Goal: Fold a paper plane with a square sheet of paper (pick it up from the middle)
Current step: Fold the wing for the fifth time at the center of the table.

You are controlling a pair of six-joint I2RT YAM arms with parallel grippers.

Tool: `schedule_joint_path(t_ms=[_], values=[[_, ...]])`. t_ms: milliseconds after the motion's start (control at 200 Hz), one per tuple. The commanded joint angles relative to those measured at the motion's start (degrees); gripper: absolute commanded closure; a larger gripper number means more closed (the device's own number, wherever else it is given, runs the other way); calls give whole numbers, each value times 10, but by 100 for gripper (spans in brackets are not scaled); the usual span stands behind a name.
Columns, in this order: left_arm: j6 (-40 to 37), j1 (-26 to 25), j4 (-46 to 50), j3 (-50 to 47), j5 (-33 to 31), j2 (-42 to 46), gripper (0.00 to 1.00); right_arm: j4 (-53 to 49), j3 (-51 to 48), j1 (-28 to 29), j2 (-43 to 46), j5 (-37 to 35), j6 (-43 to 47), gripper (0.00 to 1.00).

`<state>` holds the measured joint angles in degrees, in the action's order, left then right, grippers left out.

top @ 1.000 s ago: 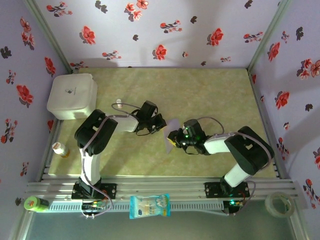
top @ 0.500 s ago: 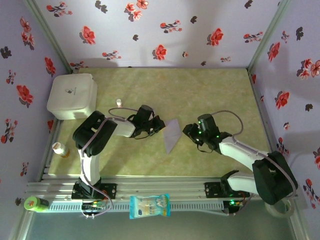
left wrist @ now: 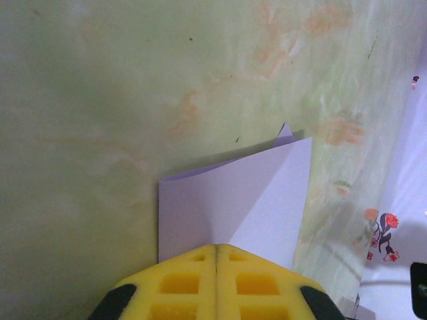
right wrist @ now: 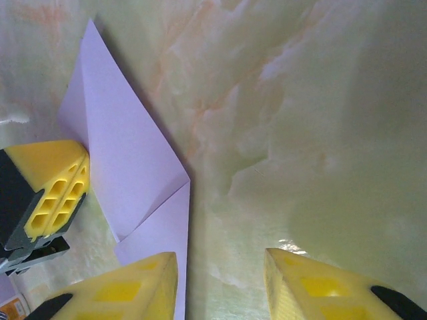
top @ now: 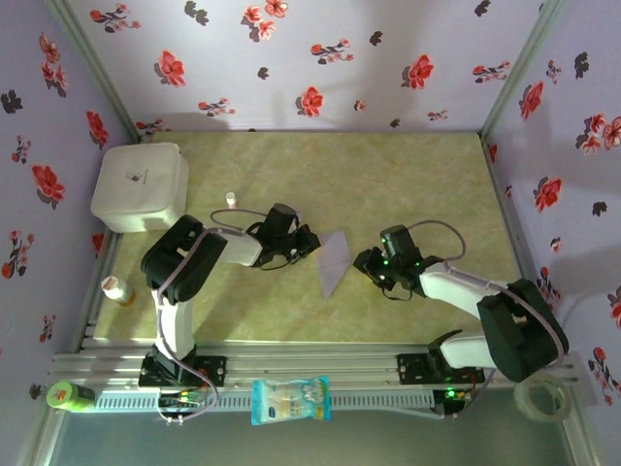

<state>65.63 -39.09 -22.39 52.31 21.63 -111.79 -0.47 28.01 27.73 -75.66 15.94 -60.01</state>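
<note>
Lilac sheet (top: 334, 260) lies flat near the middle of the table (top: 417, 184), part-folded into a pointed shape with one flap lapped over another, not yet a dart. My left gripper (left wrist: 217, 252) has its fingers pressed together and its tips planted on the sheet's edge at about 10 o'clock. Whether any paper is nipped between them I cannot tell, so I treat it as a pin, not a grip. My right gripper (right wrist: 220, 263) sits at the sheet's 3 o'clock, jaws partly apart with nothing between them and one finger just beside a corner of the sheet.

What worries me is that single pin. If the right finger drags along the flap, I expect the sheet to swing around the left tips and the crease to run crooked. Paper this thin could also buckle ahead of a pushing finger instead of folding, or the loose flap could catch and spring open. The two grippers are near each other, so a careless sweep toward 9 o'clock risks knocking them together and shifting the pin.
</note>
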Motion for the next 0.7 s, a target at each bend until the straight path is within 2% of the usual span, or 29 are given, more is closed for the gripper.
schedule_joint_path(t_ms=[0, 90, 515, 695], values=[[-13, 2, 60, -17, 10, -6, 96, 38, 6, -3, -17, 35, -2, 62], [-14, 2, 60, -16, 11, -6, 97, 63, 12, -3, -40, 62, -6, 63], [-18, 2, 69, -18, 21, -9, 97, 115, 24, -8, -98, 88, -7, 66], [-16, 2, 64, -22, 21, -7, 98, 96, 25, -14, -94, 54, -11, 67]])
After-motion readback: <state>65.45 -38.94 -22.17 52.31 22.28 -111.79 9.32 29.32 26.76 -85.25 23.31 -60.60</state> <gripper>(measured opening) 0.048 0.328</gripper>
